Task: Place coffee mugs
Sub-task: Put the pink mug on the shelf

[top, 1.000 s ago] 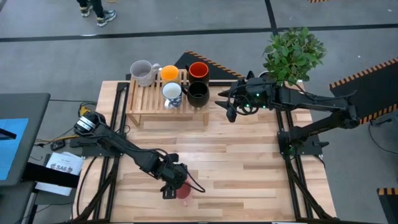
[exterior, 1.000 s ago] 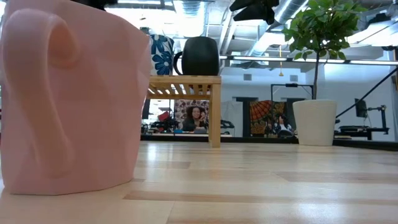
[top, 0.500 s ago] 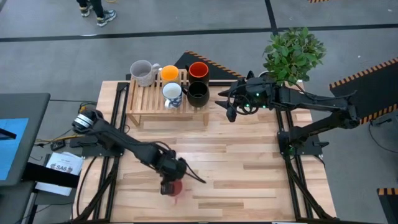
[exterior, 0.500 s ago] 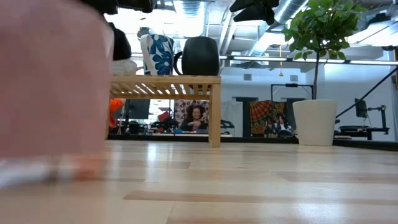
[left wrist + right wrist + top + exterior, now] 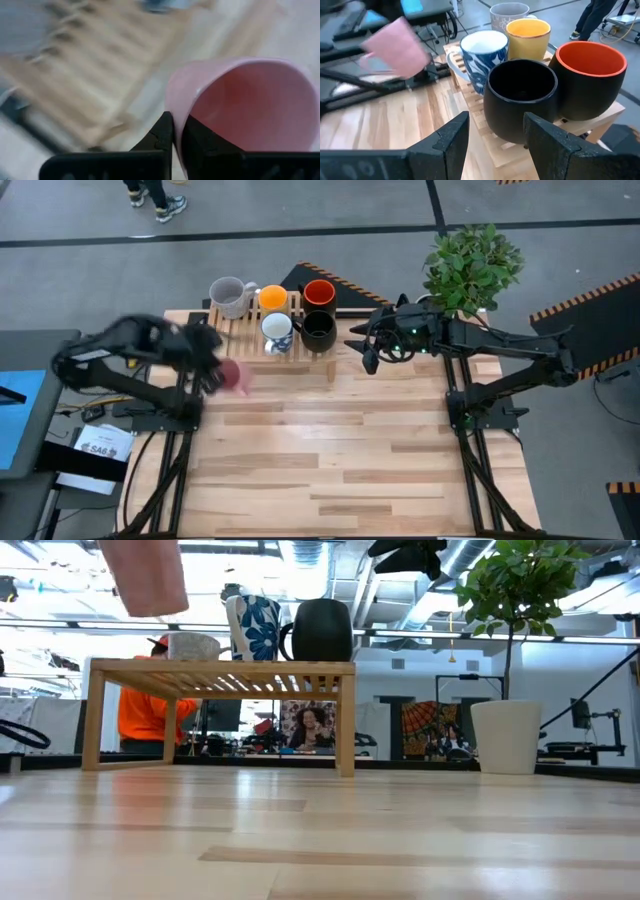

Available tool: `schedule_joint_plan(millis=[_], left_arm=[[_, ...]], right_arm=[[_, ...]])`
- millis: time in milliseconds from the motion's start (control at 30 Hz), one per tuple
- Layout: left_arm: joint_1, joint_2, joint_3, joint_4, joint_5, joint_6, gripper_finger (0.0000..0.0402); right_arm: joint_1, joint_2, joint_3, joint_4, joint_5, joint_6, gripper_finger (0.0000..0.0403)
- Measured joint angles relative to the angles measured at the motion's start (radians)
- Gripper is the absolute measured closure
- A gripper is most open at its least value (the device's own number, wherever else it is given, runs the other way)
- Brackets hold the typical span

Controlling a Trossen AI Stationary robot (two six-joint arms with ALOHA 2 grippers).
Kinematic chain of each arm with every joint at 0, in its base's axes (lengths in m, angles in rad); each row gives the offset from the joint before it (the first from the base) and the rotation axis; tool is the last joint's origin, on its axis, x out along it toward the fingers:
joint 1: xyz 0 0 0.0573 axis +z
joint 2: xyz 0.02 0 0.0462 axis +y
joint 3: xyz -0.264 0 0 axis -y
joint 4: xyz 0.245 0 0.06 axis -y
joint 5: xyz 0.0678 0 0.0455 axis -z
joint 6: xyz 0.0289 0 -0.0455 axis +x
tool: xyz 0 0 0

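The step in hand is judged to be the carrying of the pink mug to the wooden rack, on which five mugs are already set. In the high view the pink mug is seen at centre left, held off the counter and just in front of the rack's front edge, below the empty slats at the rack's left.

The left end effector is closed on the mug's wall: in the left wrist view one finger lies inside the cup and the other outside, with the rim pinched between them, so the mug hangs directly at the fingertips with its opening turned toward the camera. In the high view the arm is blurred, so the mug's exact tilt probably cannot be settled there. In the low view the mug is seen at upper left, above the level of the rack's top.

On the rack the grey mug, the orange mug, the red-lined mug, the blue-patterned white mug and the black mug stand close together toward its right and rear.

The next move is judged to call for the mug being brought over a free place on the slats, turned upright, lowered until it is seated, and only then released.

The right end effector waits with fingers apart, just right of the rack, near the black mug.
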State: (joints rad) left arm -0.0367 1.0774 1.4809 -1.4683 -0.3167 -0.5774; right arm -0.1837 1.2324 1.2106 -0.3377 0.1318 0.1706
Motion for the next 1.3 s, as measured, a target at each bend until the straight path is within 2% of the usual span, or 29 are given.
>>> schedule_joint_plan(millis=[100, 267, 367, 500, 567, 633, 867, 1000, 1300], left_arm=[[0.206, -0.038, 0.02, -0.048, 0.005, 0.119, 0.04], [0.539, 0.004, 0.029, -0.04, 0.168, 0.396, 0.0401], [0.683, 0.07, 0.029, -0.018, 0.253, 0.522, 0.0401], [0.805, 0.137, 0.028, 0.047, 0.352, 0.599, 0.0401], [0.838, 0.155, 0.028, 0.093, 0.416, 0.61, 0.0401], [0.856, 0.173, 0.028, 0.094, 0.437, 0.623, 0.0401], [0.859, 0.21, 0.03, 0.093, 0.388, 0.626, 0.04], [0.86, 0.213, 0.03, 0.116, 0.356, 0.627, 0.0383], [0.86, 0.212, 0.03, 0.142, 0.349, 0.662, 0.0362]], right_arm=[[0.0, 0.002, 0.0, 0.01, 0.0, 0.036, 0.0188], [0.0, 0.002, 0.0, 0.062, 0.0, 0.068, 0.0188], [0.0, 0.002, 0.0, 0.098, 0.0, 0.084, 0.0188], [0.0, 0.002, 0.0, 0.132, 0.0, 0.087, 0.0188], [0.0, 0.002, 0.0, 0.142, 0.0, 0.087, 0.0188], [0.0, 0.002, 0.0, 0.148, 0.0, 0.087, 0.0188], [0.0, 0.002, 0.0, 0.146, 0.0, 0.087, 0.0188], [0.0, 0.002, 0.0, 0.145, 0.0, 0.086, 0.0188], [0.0, 0.002, 0.0, 0.144, 0.0, 0.086, 0.0188]])
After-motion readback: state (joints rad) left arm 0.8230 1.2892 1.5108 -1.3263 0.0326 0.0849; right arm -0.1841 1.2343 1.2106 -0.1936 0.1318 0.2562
